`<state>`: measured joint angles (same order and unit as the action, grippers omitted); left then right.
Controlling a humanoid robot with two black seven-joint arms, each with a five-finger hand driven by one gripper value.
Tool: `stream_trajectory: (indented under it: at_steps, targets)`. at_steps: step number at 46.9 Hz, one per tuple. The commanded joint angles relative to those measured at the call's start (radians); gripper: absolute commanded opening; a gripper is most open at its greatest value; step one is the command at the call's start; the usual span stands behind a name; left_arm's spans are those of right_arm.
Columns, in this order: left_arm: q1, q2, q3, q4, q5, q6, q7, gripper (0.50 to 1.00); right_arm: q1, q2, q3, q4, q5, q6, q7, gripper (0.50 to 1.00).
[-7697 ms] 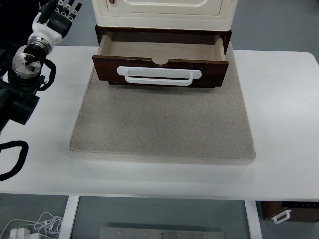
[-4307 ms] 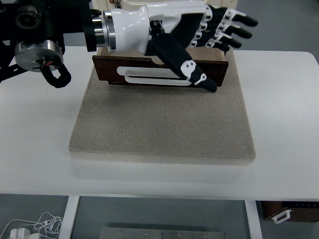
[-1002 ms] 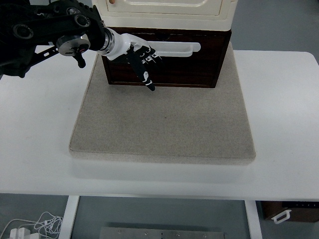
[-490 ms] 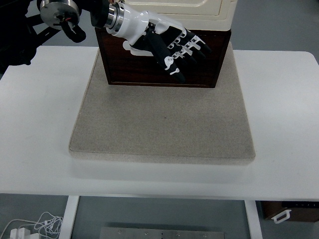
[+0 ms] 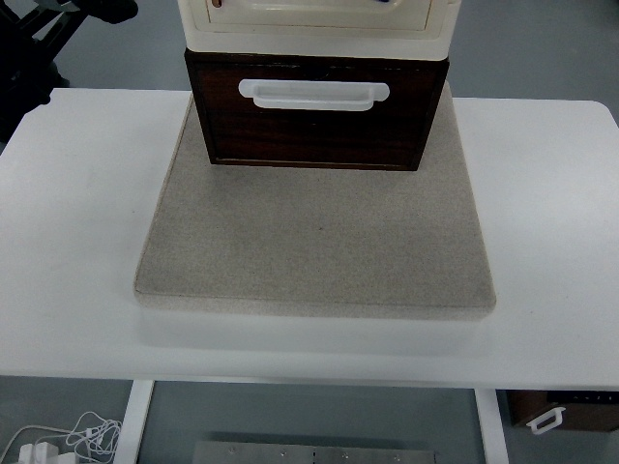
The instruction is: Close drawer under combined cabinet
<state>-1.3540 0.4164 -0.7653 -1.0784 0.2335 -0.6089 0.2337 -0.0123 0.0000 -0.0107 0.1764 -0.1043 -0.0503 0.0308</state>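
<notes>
We logged the drawer (image 5: pixel 314 121) shut, flush beneath the cabinet (image 5: pixel 314 24) at the far edge of the mat (image 5: pixel 314 242). Its front faced us; the white handle (image 5: pixel 313 94) ran left-right. The cabinet's top was cut off. Dark arm parts (image 5: pixel 44 39) showed far left; neither hand was visible, so we could not tell their state.

drawer (image 5: pixel 314 126) under cabinet (image 5: pixel 314 24) | both on mat (image 5: pixel 314 242), apparently | mat on table (image 5: pixel 68 242)
</notes>
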Motion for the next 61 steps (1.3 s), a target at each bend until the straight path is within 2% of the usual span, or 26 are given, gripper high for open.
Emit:
stream_trajectory:
  at_steps: [1,7,12,20,25,35,45,50,61]
  targets:
    - [0.013,-0.001,-0.043,0.000,0.003,0.005,-0.050,1.000,0.000,0.000,0.000,0.000,0.000,0.000,0.000,0.952]
    - [0.022,0.002,-0.113,0.005,-0.005,0.005,-0.112,1.000,0.000,0.000,0.000,0.000,0.000,0.000,0.000,0.952]
    - [0.050,0.002,-0.193,0.011,-0.006,0.030,-0.132,1.000,0.000,0.000,0.000,0.000,0.000,0.001,0.000,0.952]
    - [0.064,0.002,-0.273,0.014,-0.006,0.202,-0.206,1.000,0.000,0.000,0.000,0.000,0.000,0.000,0.000,0.952]
    - [0.062,0.004,-0.310,0.054,-0.006,0.276,-0.251,1.000,0.000,0.000,0.000,0.000,0.000,0.000,0.000,0.952]
    - [0.049,0.012,-0.400,0.146,0.001,0.383,-0.281,1.000,0.000,0.000,0.000,0.000,0.000,0.000,0.000,0.952]
    - [0.042,0.041,-0.417,0.241,0.004,0.575,-0.312,1.000,0.000,0.000,0.000,0.000,0.000,0.000,0.000,0.952]
    - [0.044,0.041,-0.405,0.323,0.006,0.615,-0.313,1.000,0.000,0.000,0.000,0.000,0.000,0.000,0.000,0.952]
    - [0.026,0.041,-0.402,0.538,-0.006,0.614,-0.303,1.000,0.000,0.000,0.000,0.000,0.000,0.000,0.000,0.952]
